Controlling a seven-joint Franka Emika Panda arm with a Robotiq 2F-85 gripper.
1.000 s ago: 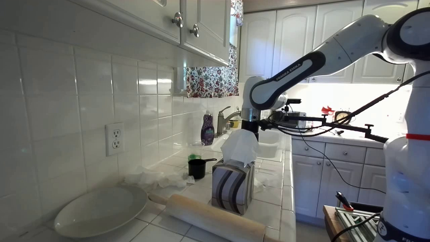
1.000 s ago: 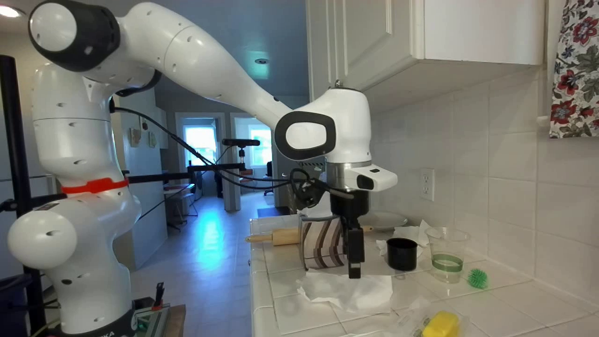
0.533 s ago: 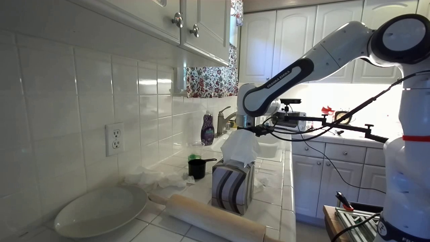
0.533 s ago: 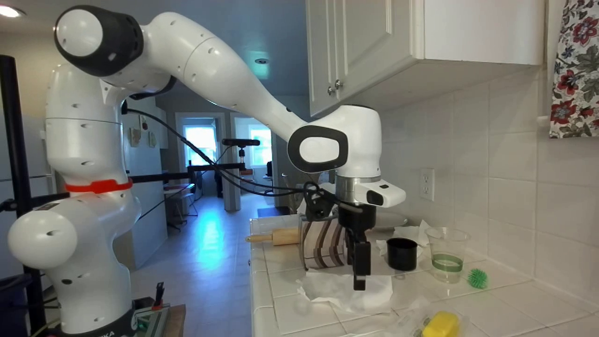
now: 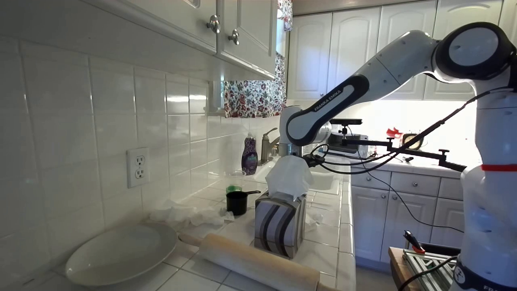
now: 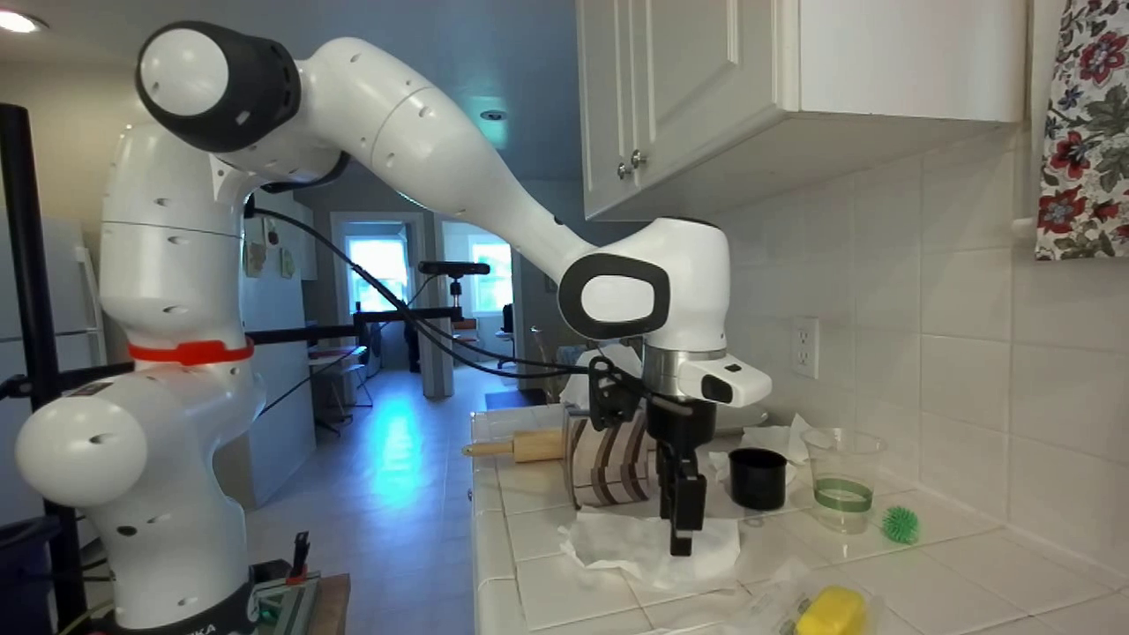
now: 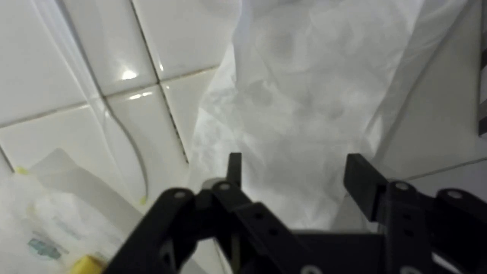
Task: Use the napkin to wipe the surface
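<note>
Tool (image 7: 293,167) poised over the napkin (image 7: 300,99), fingers (image 7: 234,169) well apart and clamped on nothing; whether the tips touch the sheet cannot be told. The napkin lies spread and lightly creased on the tiled worktop (image 6: 564,608); the step in hand is judged to be the grasp, with wiping not yet begun. Likeliest failure: the fingers close and slide over the sheet, since it lies nearly flat and offers few raised folds. A descent ending too high would do the same; one carried too far would press the tips against rigid tile. The sheet looks thin, so a small pinch might tear or pull free under the drag of wiping.

Surroundings: the striped box (image 6: 609,459) stands just beside the napkin and limits a stroke that way; in an exterior view it and its upright tissue (image 5: 288,176) hide the tool. Toward the wall (image 6: 961,388) stand the black cup (image 6: 757,479) and the tumbler (image 6: 844,481), the green ball (image 6: 900,525) near them; a wide sweep could push any of these. On the napkin's side away from the box, wrapping (image 7: 68,205) and a yellow block (image 6: 832,611) could snag the sheet. Pin (image 5: 258,262) and dish (image 5: 121,254) lie past the box.
</note>
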